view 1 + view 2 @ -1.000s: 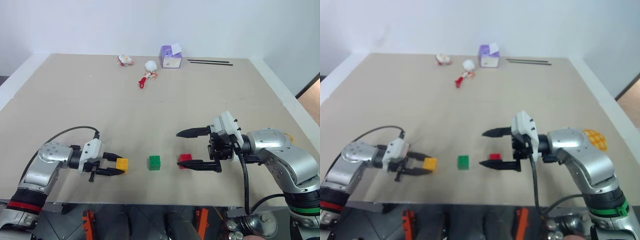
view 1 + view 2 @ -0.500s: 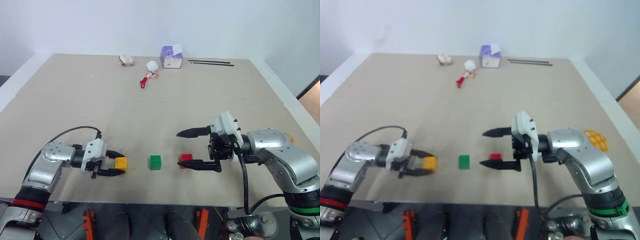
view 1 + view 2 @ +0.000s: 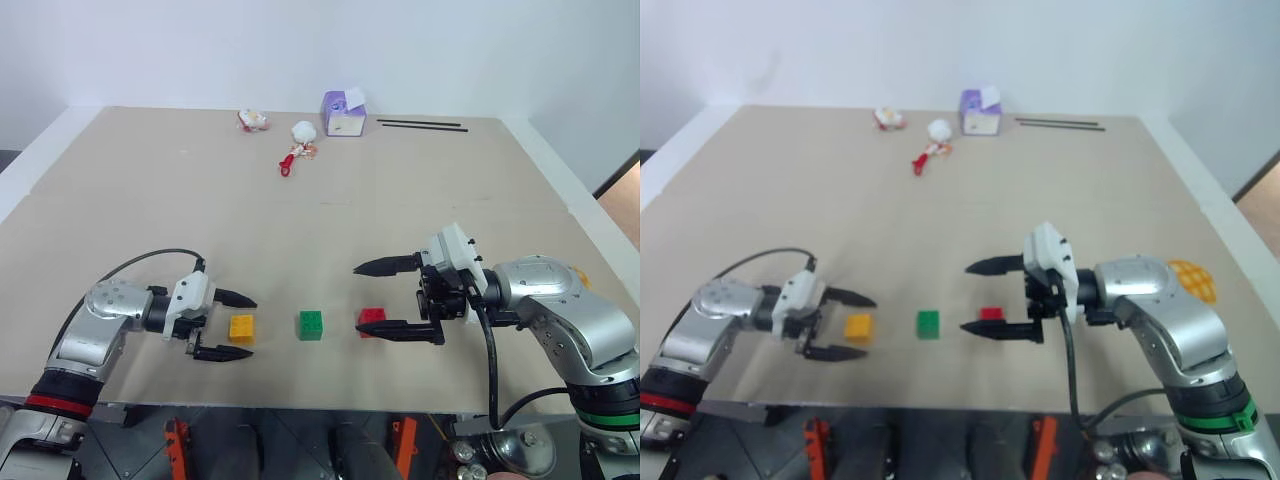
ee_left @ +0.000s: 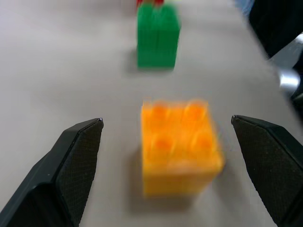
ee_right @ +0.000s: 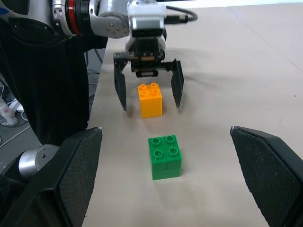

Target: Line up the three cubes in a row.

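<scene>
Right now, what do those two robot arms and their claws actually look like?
Both arms are rounded silver metal with white wrist blocks and black cables. The left gripper and right gripper each have two pointed black fingers. A red ring bands the left arm, a green one the right.

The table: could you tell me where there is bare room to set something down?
The wide middle of the table, between the toys by the purple box and the cube row, is bare. The near edge is crowded: yellow cube, green cube, red cube, both grippers.

Yellow-orange cube (image 4: 180, 146) sits untouched between spread fingers (image 4: 71, 165), green cube (image 4: 158, 35) beyond
</scene>
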`<state>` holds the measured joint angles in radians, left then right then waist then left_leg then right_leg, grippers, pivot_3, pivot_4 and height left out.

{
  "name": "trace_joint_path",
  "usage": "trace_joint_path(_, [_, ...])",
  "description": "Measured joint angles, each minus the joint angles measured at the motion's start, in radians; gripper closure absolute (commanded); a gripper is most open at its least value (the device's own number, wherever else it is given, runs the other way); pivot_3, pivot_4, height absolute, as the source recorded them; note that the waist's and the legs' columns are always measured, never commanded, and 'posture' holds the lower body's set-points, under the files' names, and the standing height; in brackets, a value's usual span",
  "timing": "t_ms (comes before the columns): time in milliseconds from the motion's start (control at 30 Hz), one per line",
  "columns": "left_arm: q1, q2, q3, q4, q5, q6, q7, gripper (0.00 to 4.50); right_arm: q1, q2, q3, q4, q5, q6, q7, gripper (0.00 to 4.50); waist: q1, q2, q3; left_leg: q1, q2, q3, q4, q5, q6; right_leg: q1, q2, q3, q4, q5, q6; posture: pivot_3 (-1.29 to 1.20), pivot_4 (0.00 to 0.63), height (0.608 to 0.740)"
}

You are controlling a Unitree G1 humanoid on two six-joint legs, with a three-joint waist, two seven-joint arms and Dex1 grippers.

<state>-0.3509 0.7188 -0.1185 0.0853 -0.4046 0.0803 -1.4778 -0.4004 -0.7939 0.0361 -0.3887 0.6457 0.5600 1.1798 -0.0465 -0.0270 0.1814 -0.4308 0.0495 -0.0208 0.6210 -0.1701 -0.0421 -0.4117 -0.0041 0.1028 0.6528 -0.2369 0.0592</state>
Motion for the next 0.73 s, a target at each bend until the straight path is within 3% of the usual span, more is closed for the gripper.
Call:
trace_joint_path(167, [-0.066,-0.012,0.04,-0.135,-0.137,0.219,0.081,0.01,0.001,0.003,-0.027,-0.003,0.064,0.034,-0.005,0.0,0.0,0.0,0.0,0.0,0.0,-0.001,0.001,0.0,0.0,0.001,0.0,0.0,0.0,0.0,0.0,0.0,0.15,0.74])
trace_joint_path(300, [-0.203,-0.201,0.176,-0.14,-0.197,0.391,0.477,0.01,-0.012,0.125,-0.088,0.003,0.08,0.046,-0.179,0.0,0.001,-0.001,0.0,0.001,0.0,-0.004,0.005,0.0,0.0,0.004,0.001,-0.002,0.001,0.004,0.006,0.0,0.15,0.74])
trace_joint_path(467, [-0.167,-0.408,0.292,-0.131,-0.067,0.384,1.004,0.01,-0.006,0.417,-0.131,0.116,-0.093,-0.014,-0.639,0.0,-0.007,-0.002,-0.001,0.003,-0.001,-0.002,0.003,0.001,0.001,0.003,0.002,0.003,0.003,0.006,0.007,0.0,0.15,0.74])
trace_joint_path(600, [-0.039,-0.465,0.3,-0.137,0.084,0.349,1.241,0.01,0.014,0.478,-0.215,0.185,-0.221,-0.097,-0.863,0.0,0.003,-0.002,-0.001,0.0,-0.002,-0.002,0.001,0.001,0.0,0.0,0.001,0.003,0.003,0.005,0.008,0.0,0.15,0.74])
trace_joint_path(733, [-0.012,-0.498,0.333,-0.118,0.171,0.286,1.392,0.01,0.062,0.554,-0.246,0.235,-0.309,-0.175,-1.016,0.0,0.007,-0.002,-0.001,0.0,-0.003,-0.002,0.001,0.001,0.0,0.0,0.001,0.003,0.003,0.005,0.008,0.0,0.15,0.74])
